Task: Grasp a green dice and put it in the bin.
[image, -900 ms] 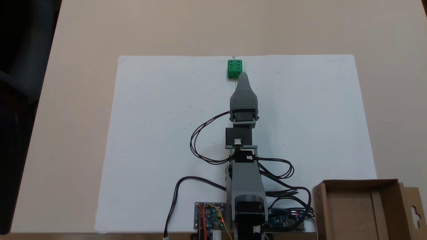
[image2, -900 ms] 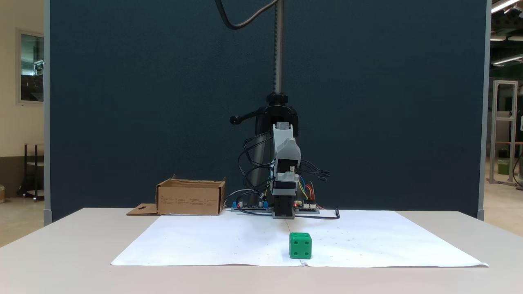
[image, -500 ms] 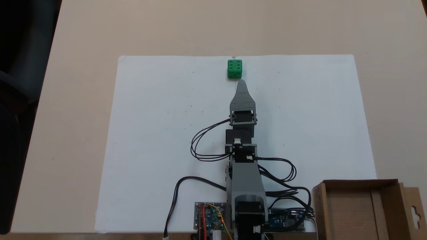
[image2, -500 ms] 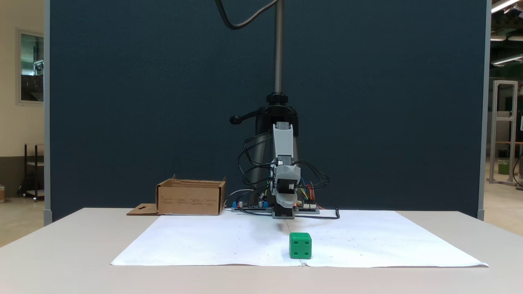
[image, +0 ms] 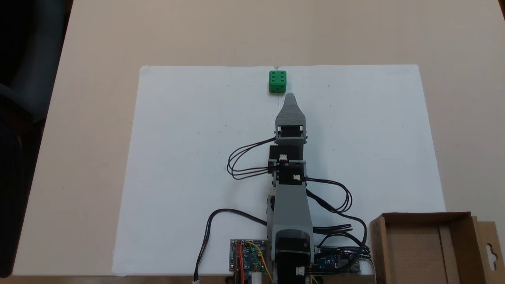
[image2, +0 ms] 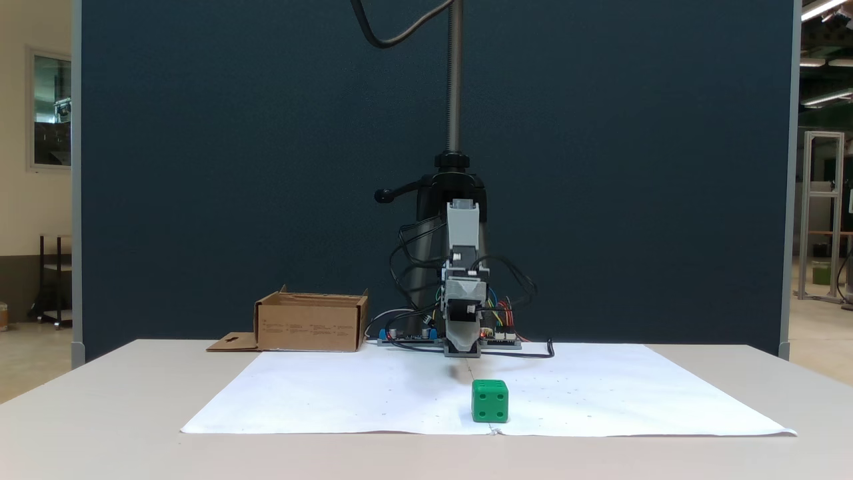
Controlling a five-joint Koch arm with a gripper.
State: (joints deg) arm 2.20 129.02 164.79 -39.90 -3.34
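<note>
- Beige tabletop (image: 98,138) carries a white paper sheet (image: 189,157); in a fixed view a dark blue partition (image2: 233,167) stands behind the rig.
- The green dice (image: 277,81) is a small bright green cube with recessed round pips, six on its upper face in a fixed view, and four on the face toward the other camera (image2: 490,401).
- It sits near the paper's far edge from the arm's base, well apart from the bin (image: 424,248).
- The bin is a shallow brown cardboard box with upright walls and a side flap with a hang-hole, beside the base.
- The arm (image: 290,205) stretches straight out from its base toward the dice, forearm sloping down.
- The gripper (image: 290,96) ends just short of the dice and slightly to its right in that view, apart from it.
- Only one grey tapered jaw shows, the other behind it, so whether the pincer is wide or narrow cannot be told.
</note>
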